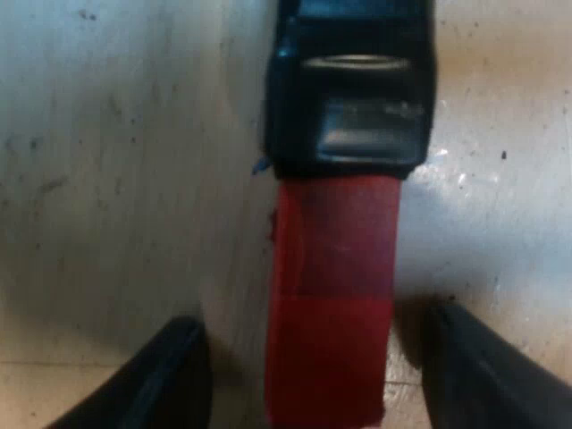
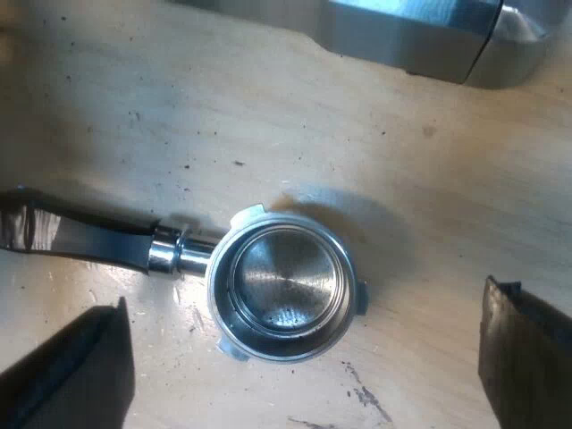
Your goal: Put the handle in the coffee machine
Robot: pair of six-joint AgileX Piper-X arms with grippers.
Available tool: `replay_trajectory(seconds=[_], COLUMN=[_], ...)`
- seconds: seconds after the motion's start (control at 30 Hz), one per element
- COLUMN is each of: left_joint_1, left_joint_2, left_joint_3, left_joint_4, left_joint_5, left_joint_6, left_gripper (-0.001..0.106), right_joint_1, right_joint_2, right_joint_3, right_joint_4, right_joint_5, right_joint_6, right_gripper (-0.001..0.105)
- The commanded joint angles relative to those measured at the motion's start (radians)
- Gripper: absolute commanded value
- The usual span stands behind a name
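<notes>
Your left gripper [image 1: 313, 326] is straddling the red end [image 1: 331, 295] of the handle [image 1: 349, 98], with its fingers standing apart on either side and touching nothing, so it is released and carrying nothing. The handle is running straight away from this gripper, its long axis lying along the gripper's forward line and square to the closing direction. That is the relation your grasp is depending on: closing here should be pinching the red end across its width. Your right gripper [image 2: 304, 299] is hovering over the holder [image 2: 281, 295], above its round metal cup, also spread wide and empty, with the handle pointing off past one finger. The holder is lying flat on the table [image 2: 134, 107], cup mouth up, with the machine [image 2: 420, 31] sitting beyond the right fingers. Both arms are looking steeply down, and the left looks better placed for you to grasp with.
</notes>
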Motion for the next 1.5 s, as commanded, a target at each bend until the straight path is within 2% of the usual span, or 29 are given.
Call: replay_trajectory(seconds=[0.03,0.17,0.23,0.4,0.53,0.57,0.6,0.67,0.73,0.9,0.97,1.03,1.1,1.13,1.23,1.33,1.5], left_joint_1=[-0.004,0.000,0.002,0.002,0.050,0.050,0.086,0.118,0.179,0.255,0.263,0.269,0.269,0.269,0.269,0.264,0.264], left_joint_2=[-0.009,-0.052,-0.105,-0.177,-0.274,-0.279,-0.326,-0.372,-0.466,-0.596,-0.610,-0.641,-0.643,-0.640,-0.639,-0.639,-0.639], left_joint_3=[-0.010,-0.032,-0.070,-0.094,-0.094,-0.094,-0.094,-0.094,-0.094,-0.094,-0.094,-0.094,-0.094,-0.089,-0.087,-0.086,-0.086], left_joint_4=[0.008,0.025,0.091,0.156,0.200,0.201,0.202,0.198,0.194,0.194,0.194,0.194,0.194,0.182,0.167,0.117,0.111], left_joint_5=[-0.018,-0.018,-0.018,0.027,0.189,0.198,0.261,0.308,0.392,0.518,0.540,0.593,0.607,0.637,0.642,0.647,0.650], left_joint_6=[-0.006,-0.003,0.006,0.031,0.031,0.031,0.031,0.031,0.031,0.031,0.031,0.031,0.034,0.038,0.036,0.040,0.053], left_gripper=[0.059,0.070,0.080,0.082,0.082,0.082,0.082,0.082,0.082,0.082,0.082,0.082,0.082,0.082,0.082,0.082,0.082], right_joint_1=[-0.001,-0.001,-0.001,-0.001,-0.001,-0.001,-0.001,-0.001,-0.001,-0.001,-0.001,-0.001,-0.001,-0.001,-0.001,-0.001,-0.001], right_joint_2=[-0.011,-0.041,-0.070,-0.122,-0.170,-0.176,-0.184,-0.187,-0.186,-0.186,-0.186,-0.186,-0.182,-0.180,-0.158,-0.115,-0.037], right_joint_3=[-0.008,-0.008,-0.008,-0.008,-0.008,-0.008,-0.008,-0.008,-0.008,-0.008,-0.008,-0.008,-0.008,-0.008,-0.008,-0.008,-0.008], right_joint_4=[0.008,0.011,0.011,0.020,0.076,0.088,0.101,0.117,0.127,0.125,0.126,0.126,0.126,0.126,0.120,0.112,0.090], right_joint_5=[0.007,0.024,0.028,0.055,0.061,0.061,0.061,0.061,0.061,0.043,0.043,0.039,0.029,0.028,0.028,0.030,-0.004], right_joint_6=[-0.001,-0.001,0.001,0.019,0.034,0.039,0.041,0.050,0.055,0.064,0.082,0.111,0.122,0.132,0.177,0.183,0.183], right_gripper=[0.079,0.079,0.079,0.079,0.080,0.082,0.084,0.089,0.093,0.093,0.093,0.093,0.093,0.093,0.093,0.093,0.093])
